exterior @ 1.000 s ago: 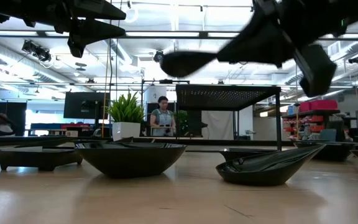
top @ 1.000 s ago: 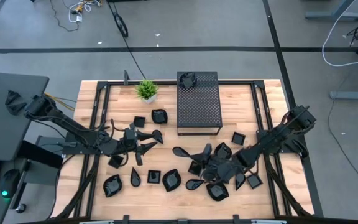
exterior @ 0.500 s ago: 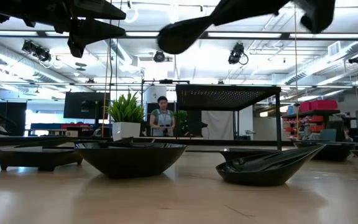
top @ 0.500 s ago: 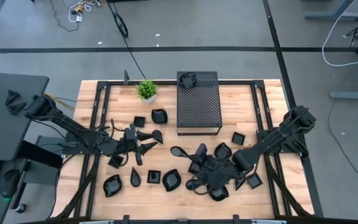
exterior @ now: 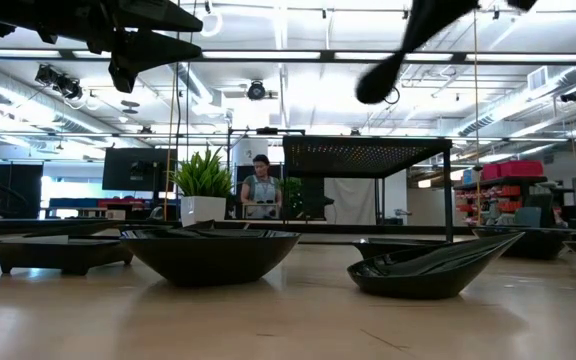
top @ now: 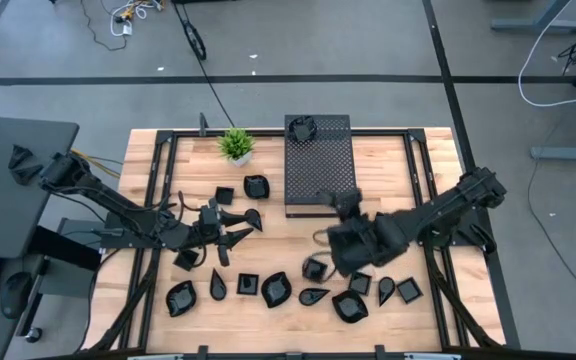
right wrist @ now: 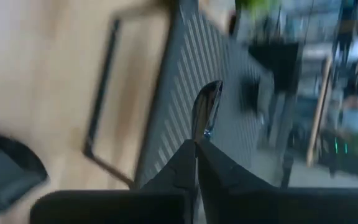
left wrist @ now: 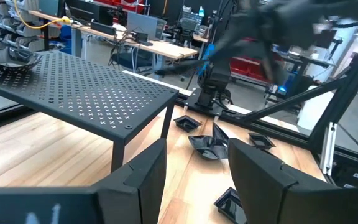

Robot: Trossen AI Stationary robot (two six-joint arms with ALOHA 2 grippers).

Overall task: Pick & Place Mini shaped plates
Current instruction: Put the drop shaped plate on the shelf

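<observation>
Black, glossy mini shaped plates (top: pixel 274 289) are lying scattered over the front half of the wooden surface (top: pixel 388 165), most of them in a loose row near the front edge and a few more near the middle, just in front of the perforated box (top: pixel 320 165). One more dish (top: pixel 302 126) is sitting on the box's top at its far end, next to the potted plant (top: pixel 236 145).

We are seeing the right tool (right wrist: pixel 197 146) raised over the middle of the surface, just in front of the box's near edge. Its fingers are pressed together on the edge of one plate (right wrist: pixel 206 109) — in the right wrist view the thin glossy rim is standing up from between the fingertips, with the box's perforated top behind it. In the low view that plate (exterior: pixel 378 80) is hanging well above the surface, clear of everything below. The high view is blurring this arm, so we are not reading the plate's shape there.

We are noting the left tool (top: pixel 249 229) hovering over the left-centre of the surface, near a small square plate (top: pixel 224 194) and a rounded one (top: pixel 256 186). Its fingers (left wrist: pixel 138 177) are spread apart with nothing between them — the left wrist view is showing bare wood and several plates beyond the box's leg.

In the low view a person (exterior: pixel 260 194) is standing in the room behind the surface.
</observation>
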